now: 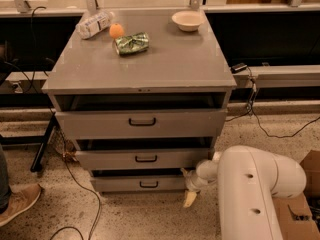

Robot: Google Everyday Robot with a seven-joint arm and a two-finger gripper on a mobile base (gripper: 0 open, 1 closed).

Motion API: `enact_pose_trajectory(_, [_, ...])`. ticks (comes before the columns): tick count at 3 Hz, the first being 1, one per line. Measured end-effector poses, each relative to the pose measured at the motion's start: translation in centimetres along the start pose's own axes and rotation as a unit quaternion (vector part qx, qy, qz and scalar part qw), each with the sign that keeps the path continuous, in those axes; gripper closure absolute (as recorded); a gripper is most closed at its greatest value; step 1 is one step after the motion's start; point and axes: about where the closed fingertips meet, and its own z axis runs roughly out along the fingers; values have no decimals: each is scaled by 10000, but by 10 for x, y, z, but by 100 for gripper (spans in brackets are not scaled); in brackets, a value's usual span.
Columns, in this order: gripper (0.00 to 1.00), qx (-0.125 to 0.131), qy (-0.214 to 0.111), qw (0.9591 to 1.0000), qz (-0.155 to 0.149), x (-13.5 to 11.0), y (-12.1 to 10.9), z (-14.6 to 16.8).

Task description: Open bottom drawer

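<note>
The bottom drawer [135, 183] is the lowest and narrowest grey front of the cabinet, with a small black bar handle [148, 184]. It sits a little out, under the middle drawer [142, 159] and the top drawer [142, 122]. My gripper [190, 196] hangs low at the drawer's right end, just right of its front corner, close above the floor. One pale fingertip [189, 199] points down. My white arm [255, 194] fills the lower right.
On the cabinet top [150, 64] lie a plastic bottle [94, 24], an orange [116, 30], a green bag [132, 42] and a white bowl [187, 20]. A person's shoe [17, 202] is at the left. Cables run over the floor. A cardboard box [305, 194] is at the right.
</note>
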Motion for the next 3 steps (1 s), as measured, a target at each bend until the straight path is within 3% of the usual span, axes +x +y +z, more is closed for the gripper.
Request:
enact_pose_trajectory(1, [17, 8, -119, 9998, 175, 12, -9, 19])
enact_pose_trajectory(2, [41, -12, -122, 9995, 297, 20, -8, 23])
enact_pose_trajectory(3, [63, -57, -105, 9997, 234, 9, 0, 5])
